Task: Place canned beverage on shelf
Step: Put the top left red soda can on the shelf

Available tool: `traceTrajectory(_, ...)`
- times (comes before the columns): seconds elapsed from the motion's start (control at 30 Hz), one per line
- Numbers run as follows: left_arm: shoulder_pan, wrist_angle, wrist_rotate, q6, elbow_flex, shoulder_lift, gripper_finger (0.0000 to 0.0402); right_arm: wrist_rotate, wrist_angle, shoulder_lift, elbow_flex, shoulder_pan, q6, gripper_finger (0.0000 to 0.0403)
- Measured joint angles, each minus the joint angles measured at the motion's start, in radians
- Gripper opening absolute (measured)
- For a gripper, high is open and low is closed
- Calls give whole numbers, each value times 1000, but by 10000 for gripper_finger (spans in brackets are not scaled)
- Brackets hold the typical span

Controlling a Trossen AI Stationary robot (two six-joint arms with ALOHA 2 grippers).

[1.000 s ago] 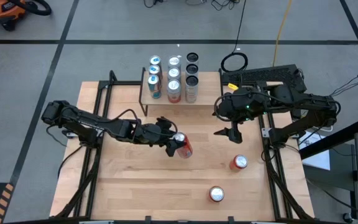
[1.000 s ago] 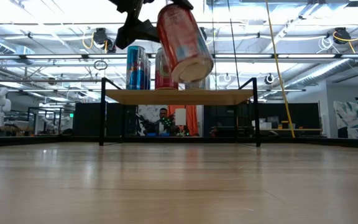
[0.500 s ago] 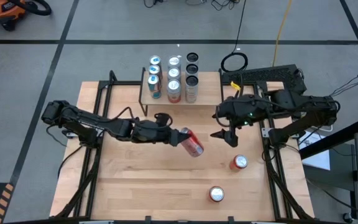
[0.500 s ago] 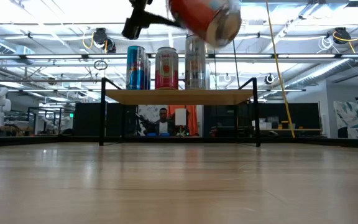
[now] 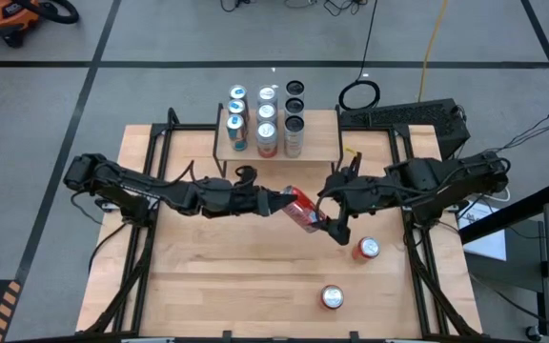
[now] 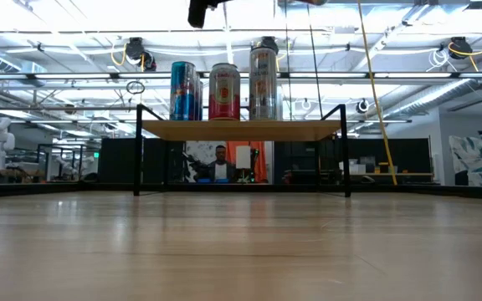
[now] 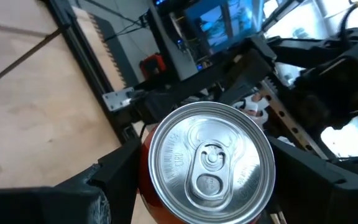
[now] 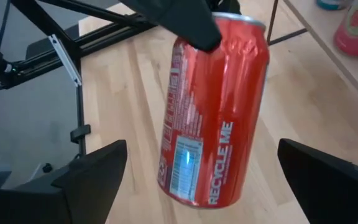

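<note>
1. Left gripper (image 5: 279, 200) pinches the red can (image 5: 305, 211) above mid-table, its long axis lying roughly level and pointing at the right arm.
2. Right gripper (image 5: 335, 217), fingers spread wide, straddles the can's far end without touching; a handover looks likely.
3. Shelf (image 5: 324, 152) stands beyond, roughly midway between the arms.

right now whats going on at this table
The left gripper holds a red can in the air over the middle of the table, tilted toward the right arm. The right gripper is open with its fingers either side of that can, so it looks like a handover. The shelf at the back already carries several cans, and two more red cans stand on the tabletop.
</note>
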Motion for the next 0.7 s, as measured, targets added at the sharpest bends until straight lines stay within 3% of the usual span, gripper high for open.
traceTrajectory(0.2, 0, -3, 0, -25, 0, 1, 285, 10, -10, 16, 0, 17, 10, 394)
traceTrajectory(0.33, 1, -7, -2, -27, 0, 1, 285, 73, -20, 38, 0, 19, -9, 394)
traceTrajectory(0.7, 0, -7, -93, -139, 0, 1, 285, 105, -23, 113, 0, -10, -63, 393)
